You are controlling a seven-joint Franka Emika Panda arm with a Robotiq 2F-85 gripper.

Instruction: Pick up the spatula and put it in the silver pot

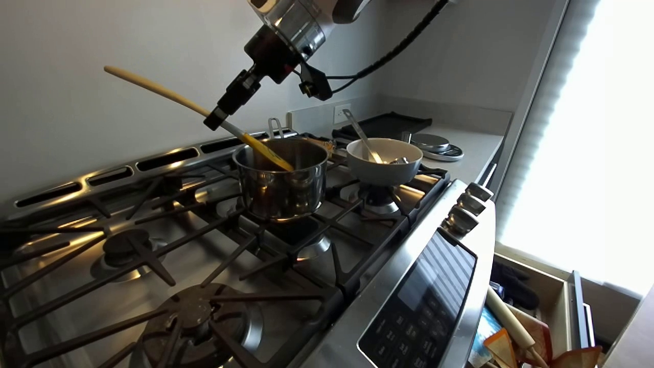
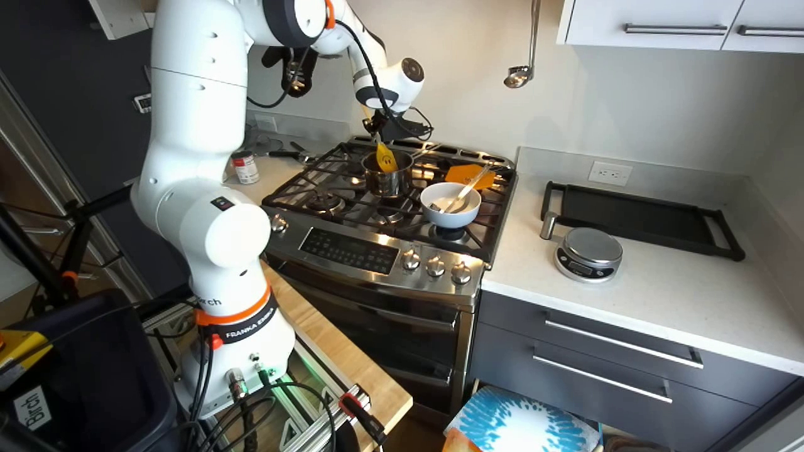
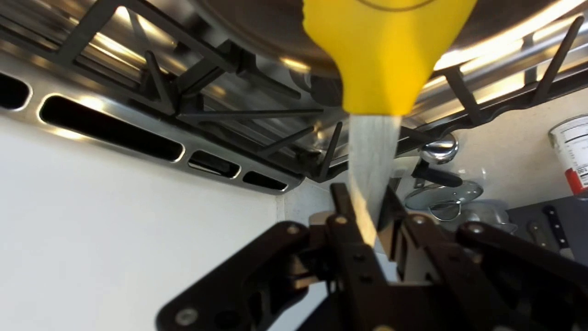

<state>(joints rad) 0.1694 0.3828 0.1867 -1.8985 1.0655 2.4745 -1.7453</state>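
Black grates (image 1: 349, 283) on stovetop (image 1: 194, 255) carry silver pot (image 1: 281, 197), whitish bowl (image 1: 380, 174), flat orange piece (image 2: 460, 173).

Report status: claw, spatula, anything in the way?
Claw shut on the spatula. Yellow end slants down at the mouth of the silver pot. Pale bowl beside the pot, apparently not in the way.

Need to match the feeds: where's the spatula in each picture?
In an exterior view: spatula left of centre, slanting down from upper left to the silver pot.
In an exterior view: spatula just above centre, yellow end overlapping the silver pot.
Wrist view: spatula right of centre, from the top edge down to the gripper.
Shared landmark: the silver pot, cut off by the wrist view's top edge.
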